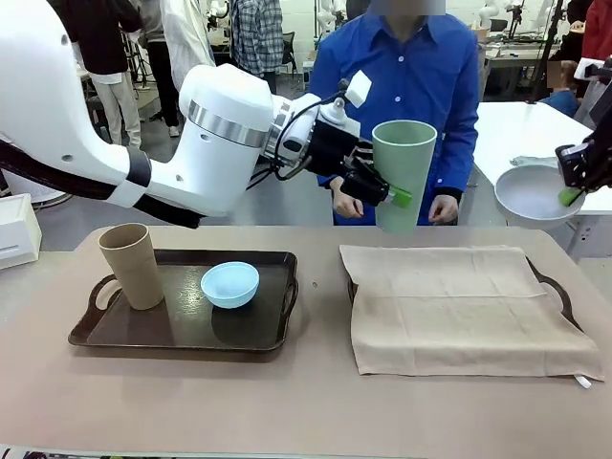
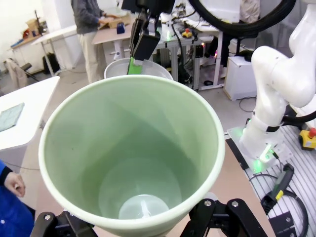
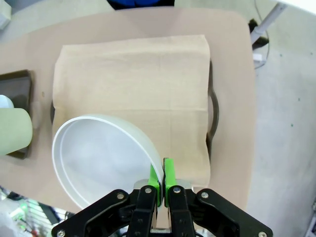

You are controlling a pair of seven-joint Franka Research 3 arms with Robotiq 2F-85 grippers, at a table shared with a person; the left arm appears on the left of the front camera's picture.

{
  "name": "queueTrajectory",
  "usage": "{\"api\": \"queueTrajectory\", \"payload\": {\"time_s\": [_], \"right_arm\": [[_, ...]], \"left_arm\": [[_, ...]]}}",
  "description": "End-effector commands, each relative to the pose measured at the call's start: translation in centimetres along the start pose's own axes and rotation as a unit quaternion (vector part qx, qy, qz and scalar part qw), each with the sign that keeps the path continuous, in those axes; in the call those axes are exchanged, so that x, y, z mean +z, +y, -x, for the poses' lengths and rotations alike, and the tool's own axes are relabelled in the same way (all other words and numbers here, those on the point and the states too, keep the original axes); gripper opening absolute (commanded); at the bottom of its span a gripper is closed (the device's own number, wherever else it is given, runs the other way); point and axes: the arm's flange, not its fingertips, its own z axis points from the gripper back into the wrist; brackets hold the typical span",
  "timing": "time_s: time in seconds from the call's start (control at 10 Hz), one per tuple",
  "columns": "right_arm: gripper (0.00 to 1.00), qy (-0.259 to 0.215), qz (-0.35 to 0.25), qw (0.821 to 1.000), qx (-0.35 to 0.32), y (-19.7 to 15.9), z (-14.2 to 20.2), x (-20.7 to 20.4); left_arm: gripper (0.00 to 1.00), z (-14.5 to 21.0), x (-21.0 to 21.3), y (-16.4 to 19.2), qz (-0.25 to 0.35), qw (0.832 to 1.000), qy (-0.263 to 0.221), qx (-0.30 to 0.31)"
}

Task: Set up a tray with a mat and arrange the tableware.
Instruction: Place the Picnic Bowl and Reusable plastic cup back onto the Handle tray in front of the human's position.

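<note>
Across the table in the front view, a tall, matte sage-green tumbler (image 1: 404,167) is held aloft by the left gripper (image 1: 390,194), whose jaws are clamped around its sides. It hangs just right of the gap between two trays. At the right edge, a pale grey-white round bowl (image 1: 531,191) is pinched by its rim in the right gripper (image 1: 572,194). A tan-brown tumbler (image 1: 132,266) and a small light blue bowl (image 1: 229,284) are seen upright on a glossy dark brown tray (image 1: 172,335). A creased beige cloth mat (image 1: 469,306) is spread over a second handled tray (image 1: 559,287).

From the left wrist, the green tumbler's smooth interior and round base are revealed.

From the right wrist, the green pads (image 3: 169,173) are seen pressed onto the bowl's thin rim, with the mat beyond.
</note>
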Motion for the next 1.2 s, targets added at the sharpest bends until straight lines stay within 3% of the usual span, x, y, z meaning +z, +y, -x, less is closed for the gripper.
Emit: {"api": "queueTrajectory", "payload": {"time_s": [0.0,0.2,0.6,1.1], "right_arm": [[0.05,0.036,-0.028,0.999,0.007,-1.0,-1.1,-3.9],[0.05,0.049,-0.066,0.996,0.021,-1.6,-0.9,-7.2],[0.05,0.080,-0.071,0.994,0.018,-2.0,-0.6,-13.6],[0.05,0.080,-0.073,0.994,0.019,-2.9,-1.1,-18.1]], "left_arm": [[0.85,2.7,-2.2,1.8,0.019,0.999,-0.041,-0.016],[0.85,5.1,-4.6,2.2,0.016,0.999,-0.034,-0.030],[0.85,8.6,-8.0,2.7,0.033,0.999,-0.009,-0.012],[0.85,11.6,-10.2,3.2,0.055,0.997,0.010,-0.058]]}}
